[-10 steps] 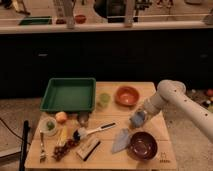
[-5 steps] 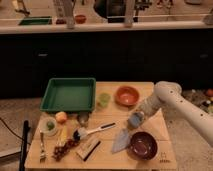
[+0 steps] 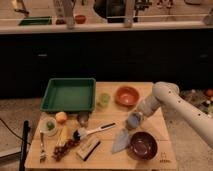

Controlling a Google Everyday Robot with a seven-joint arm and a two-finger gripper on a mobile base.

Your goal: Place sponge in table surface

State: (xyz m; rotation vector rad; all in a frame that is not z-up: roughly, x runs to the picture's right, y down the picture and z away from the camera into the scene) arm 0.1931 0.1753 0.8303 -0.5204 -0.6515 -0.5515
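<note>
My gripper hangs at the end of the white arm that reaches in from the right. It is over the right middle of the light wooden table surface. Nothing sits between the fingers, and the gripper is opening. The gripper is just above the tabletop, right above the flat grey-blue pointed piece. I cannot tell whether the gripper touches the wood.
A green tray is at the back left, with a green cup and an orange bowl beside it. A dark red bowl is at the front right. A tan block, a brush and an orange fruit lie front left.
The empty gripper has moved slightly left and down toward the tabletop. Nothing else has moved.
</note>
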